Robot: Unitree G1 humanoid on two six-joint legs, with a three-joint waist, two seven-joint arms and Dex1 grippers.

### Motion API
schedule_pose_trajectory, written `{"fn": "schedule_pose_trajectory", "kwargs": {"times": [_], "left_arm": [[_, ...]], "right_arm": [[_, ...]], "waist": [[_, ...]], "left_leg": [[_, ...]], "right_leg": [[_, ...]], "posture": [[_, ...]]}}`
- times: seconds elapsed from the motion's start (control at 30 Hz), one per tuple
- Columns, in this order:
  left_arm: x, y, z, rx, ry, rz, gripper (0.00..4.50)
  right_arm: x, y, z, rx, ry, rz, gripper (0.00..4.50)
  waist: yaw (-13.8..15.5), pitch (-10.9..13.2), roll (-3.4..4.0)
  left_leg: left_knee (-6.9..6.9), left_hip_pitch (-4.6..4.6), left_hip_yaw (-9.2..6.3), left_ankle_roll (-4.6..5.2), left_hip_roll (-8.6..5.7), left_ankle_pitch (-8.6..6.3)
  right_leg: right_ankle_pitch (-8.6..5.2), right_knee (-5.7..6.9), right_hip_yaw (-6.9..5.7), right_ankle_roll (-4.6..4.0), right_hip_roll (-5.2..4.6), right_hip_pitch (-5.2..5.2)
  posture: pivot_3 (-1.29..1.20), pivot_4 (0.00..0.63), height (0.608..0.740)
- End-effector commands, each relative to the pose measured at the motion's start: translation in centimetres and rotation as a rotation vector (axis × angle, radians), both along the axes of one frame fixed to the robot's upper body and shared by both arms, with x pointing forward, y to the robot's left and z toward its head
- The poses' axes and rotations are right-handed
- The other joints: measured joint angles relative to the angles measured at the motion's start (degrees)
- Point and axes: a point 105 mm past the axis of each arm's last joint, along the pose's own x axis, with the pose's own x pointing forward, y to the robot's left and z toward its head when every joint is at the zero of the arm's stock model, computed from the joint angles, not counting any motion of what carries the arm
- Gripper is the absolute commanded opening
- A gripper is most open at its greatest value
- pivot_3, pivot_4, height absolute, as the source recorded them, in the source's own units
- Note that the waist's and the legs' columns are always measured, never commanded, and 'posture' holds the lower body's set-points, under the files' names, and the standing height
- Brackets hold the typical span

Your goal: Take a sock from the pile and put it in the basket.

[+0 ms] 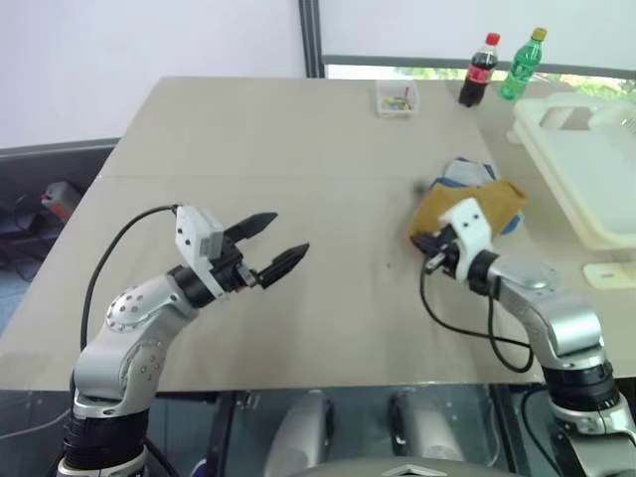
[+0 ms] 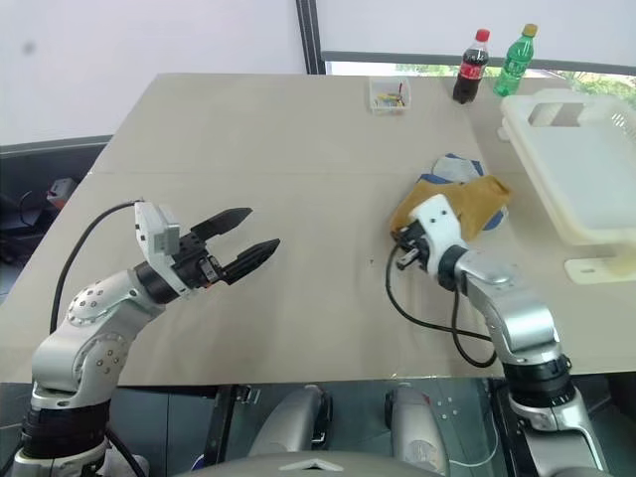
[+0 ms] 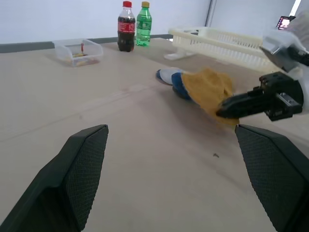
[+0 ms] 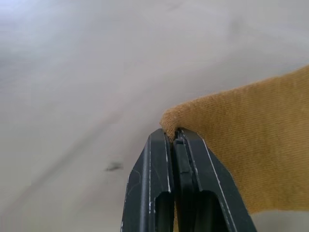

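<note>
The pile (image 1: 467,194) lies on the tan table right of centre, a mustard-yellow sock (image 1: 482,204) draped over a blue and white sock (image 1: 460,171). My right gripper (image 1: 427,243) is at the pile's near left corner, shut on the edge of the mustard sock (image 4: 241,145), whose cloth is pinched at the fingertips (image 4: 166,140). The sock trails from those black fingers (image 3: 236,104) in the left wrist view. The basket (image 1: 586,174), cream-white with a handle slot, stands at the table's right edge beyond the pile. My left gripper (image 1: 288,235) hovers open and empty over the table's near left part.
A small clear box (image 1: 397,98) with bits inside, a cola bottle (image 1: 479,70) and a green bottle (image 1: 523,65) stand at the far edge. A flat cream piece (image 1: 608,273) lies near the basket's front. The table's front edge runs just below both arms.
</note>
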Motion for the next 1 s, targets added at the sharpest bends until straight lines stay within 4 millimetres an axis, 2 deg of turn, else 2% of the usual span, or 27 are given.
{"fn": "schedule_pose_trajectory", "kwargs": {"times": [0.03,0.2,0.27,0.43,0.53,0.67,0.7,0.83,0.93,1.0], "left_arm": [[0.1,0.2,0.9,-0.002,-0.044,0.011,4.50],[0.2,1.0,0.6,0.009,-0.036,0.041,4.50],[0.1,1.2,0.5,0.014,-0.030,0.050,4.50],[-0.1,1.8,0.0,0.026,-0.014,0.072,4.50],[-0.2,2.3,-0.6,0.042,0.003,0.086,4.50],[-0.1,2.4,-0.8,0.049,0.008,0.086,4.50],[-0.1,2.4,-0.8,0.050,0.009,0.085,4.50],[0.2,2.4,-1.0,0.056,0.013,0.084,4.50],[0.5,2.6,-1.3,0.071,0.018,0.088,4.50],[0.8,2.9,-1.8,0.086,0.027,0.102,4.50]], "right_arm": [[-1.0,3.8,0.7,0.066,0.070,0.156,0.07],[-2.3,7.6,2.3,0.166,0.146,0.345,0.07],[-2.5,8.4,2.7,0.184,0.161,0.384,0.07],[-3.9,9.5,2.6,0.150,0.173,0.515,0.07],[-4.2,9.6,2.4,0.136,0.174,0.538,0.07],[-4.0,9.5,2.0,0.112,0.168,0.541,1.37],[-4.1,9.4,1.9,0.109,0.169,0.540,2.02],[-3.9,8.6,2.3,0.102,0.125,0.523,4.00],[-4.4,7.6,3.5,0.101,0.023,0.565,4.00],[-4.4,6.7,3.7,0.012,-0.103,0.571,4.00]], "waist": [[-0.1,0.0,0.00],[0.1,0.0,0.01],[0.0,0.0,0.01],[0.0,0.0,0.02],[0.0,0.0,0.03],[0.0,0.0,0.03],[0.0,0.0,0.03],[0.0,0.0,0.03],[0.1,0.0,0.03],[0.1,0.0,0.05]], "left_leg": [[-0.02,0.00,0.00,0.00,0.03,0.00],[-0.03,-0.07,-0.04,0.00,0.00,0.00],[-0.05,-0.07,-0.06,0.00,0.01,-0.01],[-0.10,-0.09,-0.15,-0.01,-0.02,-0.01],[-0.12,-0.10,-0.15,-0.02,-0.03,-0.01],[-0.13,-0.09,-0.17,-0.02,-0.02,-0.01],[-0.13,-0.09,-0.17,-0.02,-0.02,-0.01],[-0.13,-0.10,-0.18,-0.02,-0.02,-0.01],[-0.13,-0.14,-0.20,-0.02,-0.06,-0.01],[-0.13,-0.15,-0.21,-0.02,-0.05,-0.01]], "right_leg": [[0.01,0.00,0.00,-0.02,0.03,-0.01],[0.02,-0.08,-0.04,-0.02,0.01,-0.02],[0.02,-0.09,-0.05,-0.02,0.01,-0.02],[0.03,-0.13,-0.14,-0.04,-0.03,-0.03],[0.03,-0.14,-0.14,-0.04,-0.04,-0.04],[0.05,-0.13,-0.16,-0.07,-0.03,-0.05],[0.05,-0.13,-0.16,-0.07,-0.03,-0.05],[0.05,-0.14,-0.17,-0.07,-0.04,-0.05],[0.05,-0.17,-0.20,-0.07,-0.07,-0.05],[0.06,-0.20,-0.21,-0.07,-0.08,-0.05]], "posture": [[0.00,0.150,0.740],[0.00,0.150,0.740],[0.00,0.150,0.740],[0.00,0.150,0.740],[0.00,0.150,0.740],[0.00,0.150,0.740],[0.00,0.150,0.740],[0.00,0.150,0.740],[0.00,0.150,0.740],[0.00,0.150,0.740]]}}
